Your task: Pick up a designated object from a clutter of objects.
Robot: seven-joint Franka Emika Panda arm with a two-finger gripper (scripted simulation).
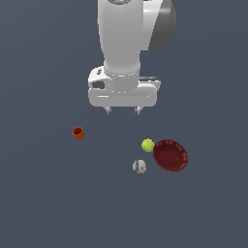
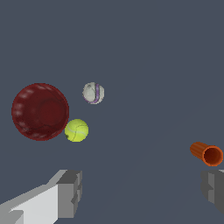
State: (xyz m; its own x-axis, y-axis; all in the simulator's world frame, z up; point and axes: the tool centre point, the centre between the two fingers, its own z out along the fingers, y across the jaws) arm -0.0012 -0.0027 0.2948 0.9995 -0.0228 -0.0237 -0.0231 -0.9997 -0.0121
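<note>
The small orange-red cup [image 1: 78,132] stands upright on the dark floor, alone at the exterior view's left; the wrist view shows its open mouth [image 2: 207,154]. My gripper [image 1: 123,111] hangs open well above the floor, up and to the exterior view's right of the cup, with nothing between its grey fingers [image 2: 69,193]. The other clutter sits at the exterior view's right: a yellow-green tennis ball [image 1: 147,145], a white ball with purple marks [image 1: 139,166] and a dark red bowl [image 1: 170,155].
The tennis ball [image 2: 76,130] touches the bowl's rim [image 2: 40,112]; the white ball [image 2: 93,93] lies a little apart from both. Bare dark floor separates this group from the cup.
</note>
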